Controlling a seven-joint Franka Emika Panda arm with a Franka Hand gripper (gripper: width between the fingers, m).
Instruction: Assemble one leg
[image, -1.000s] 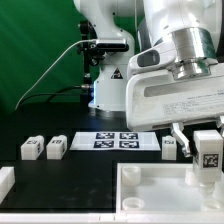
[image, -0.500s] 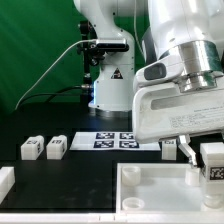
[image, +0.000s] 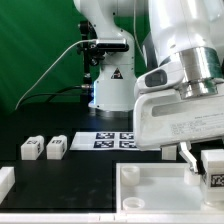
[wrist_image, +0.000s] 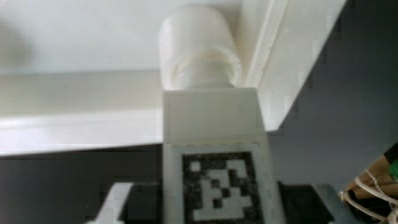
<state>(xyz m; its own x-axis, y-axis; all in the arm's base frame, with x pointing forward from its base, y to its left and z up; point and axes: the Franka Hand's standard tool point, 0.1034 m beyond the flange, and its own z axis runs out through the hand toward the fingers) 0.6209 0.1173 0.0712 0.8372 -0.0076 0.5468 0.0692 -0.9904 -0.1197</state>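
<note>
Black tabletop (image: 80, 170) bears, nearest the camera, a white rimmed tray (image: 150, 172). Over the tray's corner on the exterior view's right, the downward-pointing arm's gripper (image: 208, 162) is clamped on the upright leg (image: 214, 168). Farther back lie three spare legs (image: 30, 149) near the marker board (image: 110, 140).

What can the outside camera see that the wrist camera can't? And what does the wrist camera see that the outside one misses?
Only the exterior view shows the three spare legs, the marker board and the big robot arm. Only the wrist view shows the round end of the held leg, close up. Both show the held leg with its tag in the gripper, and the white tray-like part.
</note>
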